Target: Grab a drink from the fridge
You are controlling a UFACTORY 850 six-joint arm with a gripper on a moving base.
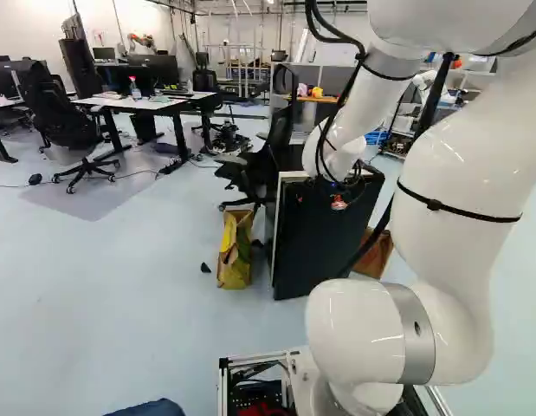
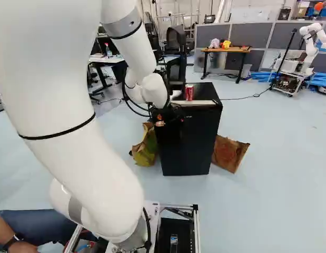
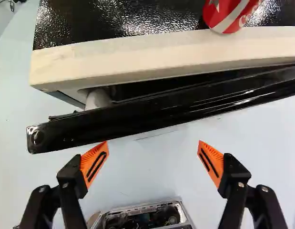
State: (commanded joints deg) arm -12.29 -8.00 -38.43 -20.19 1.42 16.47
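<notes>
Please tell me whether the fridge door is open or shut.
Slightly open: in the wrist view, the door stands at an angle off the fridge, leaving a dark gap between them.

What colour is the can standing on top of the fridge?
The can is red with white markings, seen best in the wrist view.

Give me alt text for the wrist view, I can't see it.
An open gripper with orange pads stands by the front of a black fridge, whose door is slightly ajar. A red can sits on top of the fridge, near its pale front edge.
</notes>
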